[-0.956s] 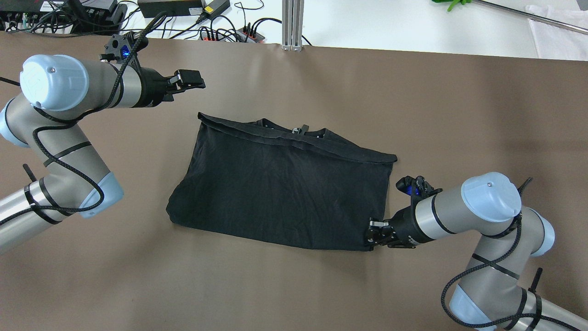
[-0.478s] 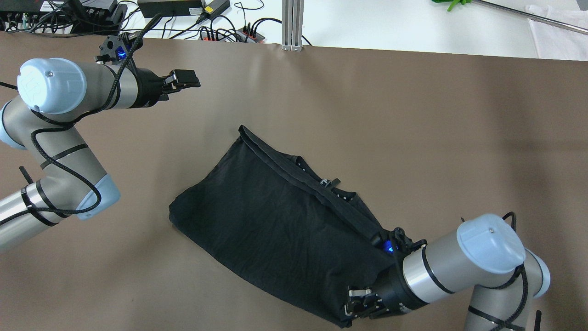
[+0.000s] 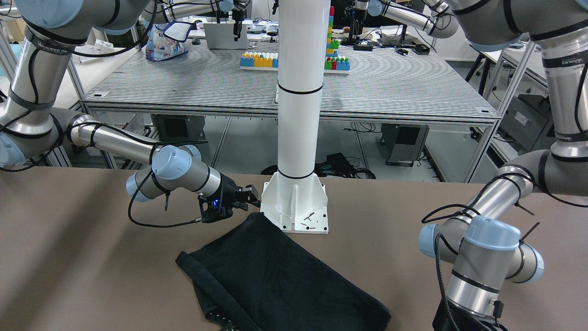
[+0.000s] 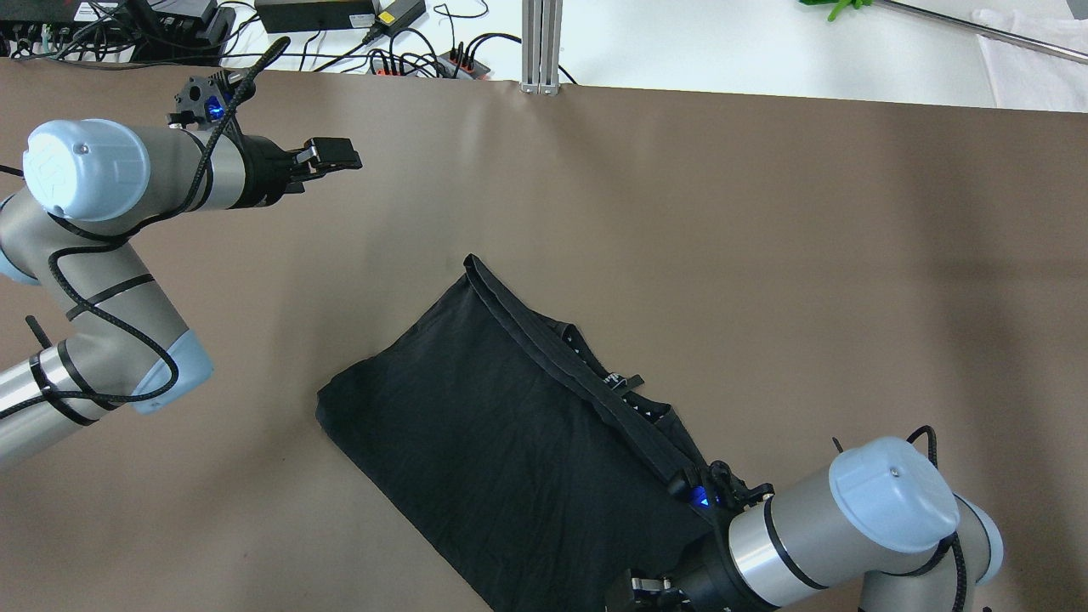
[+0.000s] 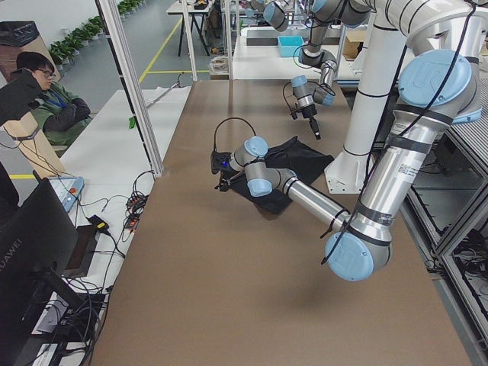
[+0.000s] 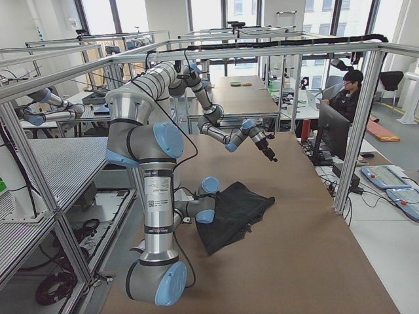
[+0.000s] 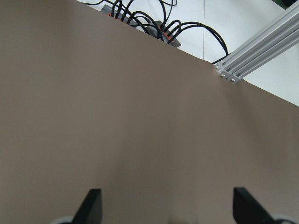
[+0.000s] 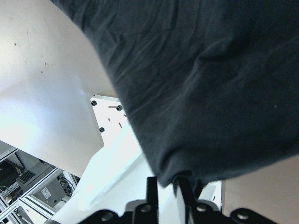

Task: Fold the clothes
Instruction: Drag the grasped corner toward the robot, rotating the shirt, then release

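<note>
Table (image 4: 765, 255): brown sheet, with the shirt on its near middle, close to the robot's base post (image 3: 298, 115).
Shirt (image 4: 493, 442): black, lying doubled over and mostly flat. A banded hem runs along its far-right side, and a bit of collar label peeks out beside it.
Long axis: you see it run on a diagonal in the overhead view, from the far-left corner down to the near-right corner by the right arm.
Right gripper (image 8: 167, 186): its jaws are partly open and opening at the shirt's near-right corner. The wrist view shows cloth just beyond the fingers, with none held between them.
Left gripper (image 4: 340, 155): its jaws are spread wide with nothing between them. It hangs over bare table at the far left, well apart from the shirt.
Nearer arm: the shirt's free far corner and left corner both lie toward the left arm. From its jaws the shirt is nearer the robot and to the right.
Next move, as a judgement: you'd likely bring the left gripper down to one of those free corners, to take hold of it for the fold.
</note>
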Available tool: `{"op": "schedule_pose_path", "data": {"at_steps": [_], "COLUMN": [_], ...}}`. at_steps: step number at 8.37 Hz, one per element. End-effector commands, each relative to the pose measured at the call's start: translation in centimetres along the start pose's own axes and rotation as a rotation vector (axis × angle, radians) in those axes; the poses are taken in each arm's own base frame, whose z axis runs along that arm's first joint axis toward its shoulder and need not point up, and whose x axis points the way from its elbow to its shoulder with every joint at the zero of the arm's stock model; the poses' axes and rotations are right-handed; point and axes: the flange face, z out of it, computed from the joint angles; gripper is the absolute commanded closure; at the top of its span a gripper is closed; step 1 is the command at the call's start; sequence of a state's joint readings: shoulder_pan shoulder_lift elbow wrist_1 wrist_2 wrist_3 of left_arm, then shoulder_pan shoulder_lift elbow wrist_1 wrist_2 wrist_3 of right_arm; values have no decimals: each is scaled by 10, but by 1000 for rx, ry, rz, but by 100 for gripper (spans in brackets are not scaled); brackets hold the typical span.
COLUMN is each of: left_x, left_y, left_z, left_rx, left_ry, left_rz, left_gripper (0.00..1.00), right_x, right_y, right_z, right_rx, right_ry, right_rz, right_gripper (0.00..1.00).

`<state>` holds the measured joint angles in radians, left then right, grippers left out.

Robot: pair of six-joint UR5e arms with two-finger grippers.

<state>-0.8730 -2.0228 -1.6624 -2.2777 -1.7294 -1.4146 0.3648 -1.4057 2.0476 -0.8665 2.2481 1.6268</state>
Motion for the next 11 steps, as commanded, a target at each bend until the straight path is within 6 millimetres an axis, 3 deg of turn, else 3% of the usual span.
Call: {"op": "schedule_pose_path", "data": {"at_steps": [1, 2, 5, 6, 7, 8, 10, 11], "left_x": [0, 3, 10, 3, -14, -33, -63, -69], "left_y": [5, 8, 78, 95, 114, 121, 135, 159], "left_z": [1, 0, 11, 9, -6, -21, -26, -21], "left_rx": [-13, -32, -158, -182, -210, -222, -238, -253], "left_ry": [1, 7, 3, -2, -9, -22, -70, -84], "left_rz": [-4, -6, -53, -52, -44, -44, -79, -60], "left_gripper": [0, 0, 0, 0, 0, 0, 0, 0], "right_x": [14, 17, 36, 41, 48, 53, 55, 56], "right_y": [-39, -56, -117, -132, -145, -153, -162, -163], "right_z": [-18, -32, -91, -103, -114, -118, -121, -122], "right_rx": [113, 156, 359, 405, 464, 515, 586, 603], "right_ry": [16, 21, 61, 134, 190, 234, 279, 286], "right_rz": [35, 56, 38, 6, -12, -38, -49, -48], "right_gripper": [5, 5, 6, 6, 6, 6, 6, 6]}}
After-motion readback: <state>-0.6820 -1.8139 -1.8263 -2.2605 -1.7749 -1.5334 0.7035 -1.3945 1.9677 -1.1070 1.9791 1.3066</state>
